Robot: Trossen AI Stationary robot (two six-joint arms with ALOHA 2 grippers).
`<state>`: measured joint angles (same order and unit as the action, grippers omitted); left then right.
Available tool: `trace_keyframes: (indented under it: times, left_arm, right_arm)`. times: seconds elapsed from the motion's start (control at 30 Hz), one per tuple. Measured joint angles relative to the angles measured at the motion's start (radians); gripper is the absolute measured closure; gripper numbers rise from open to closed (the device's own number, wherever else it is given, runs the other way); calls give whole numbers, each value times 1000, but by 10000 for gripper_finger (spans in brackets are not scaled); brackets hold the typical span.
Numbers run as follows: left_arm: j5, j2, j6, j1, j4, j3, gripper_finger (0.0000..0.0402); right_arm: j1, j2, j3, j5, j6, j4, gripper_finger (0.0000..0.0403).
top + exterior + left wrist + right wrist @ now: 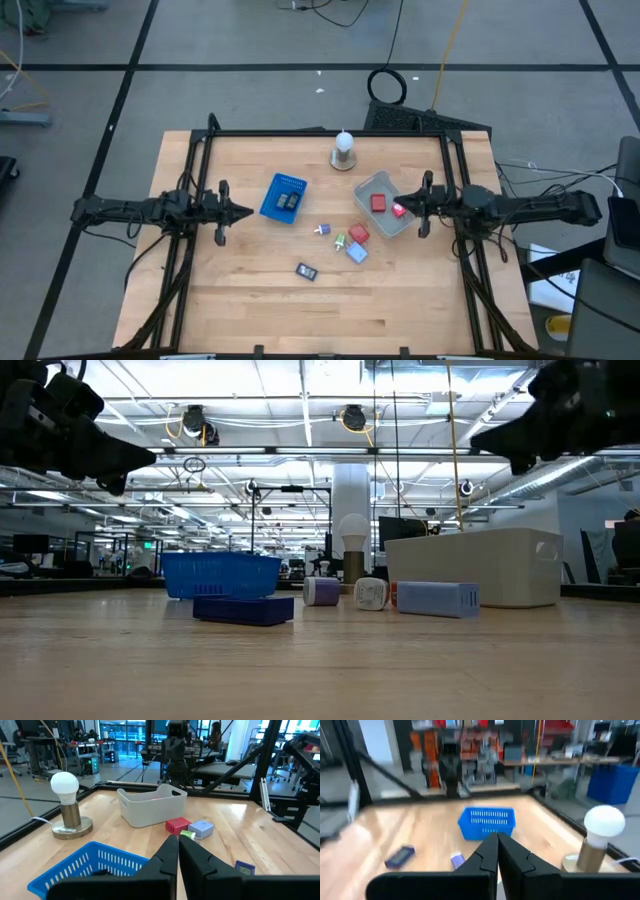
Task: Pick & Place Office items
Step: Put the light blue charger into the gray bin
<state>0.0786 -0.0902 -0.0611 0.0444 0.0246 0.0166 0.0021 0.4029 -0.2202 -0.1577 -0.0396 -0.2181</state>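
Dark block (307,271) flat on table (230,290), long axis slightly diagonal.

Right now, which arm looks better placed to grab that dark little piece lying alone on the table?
Probably the left. The dark piece lies on the left gripper's side of the table. The right gripper hangs over the grey tray, farther off. Both jaws are shut.
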Motion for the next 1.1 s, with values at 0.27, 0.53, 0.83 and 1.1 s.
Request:
trace_keyframes:
  times: [0.27, 0.53, 0.83, 1.1]
  left_arm:
    - [0, -1, 0, 0, 1, 0, 381]
    - [0, -1, 0, 0, 1, 0, 380]
    - [-1, -1, 2, 0, 1, 0, 380]
    - [-1, -1, 4, 0, -1, 0, 380]
  right_arm:
    - [40, 309, -211, -11, 72, 182, 389]
    - [127, 571, -423, -52, 101, 281, 345]
    - [231, 817, -634, -253, 134, 466, 220]
    - [247, 986, -751, -21, 224, 563, 98]
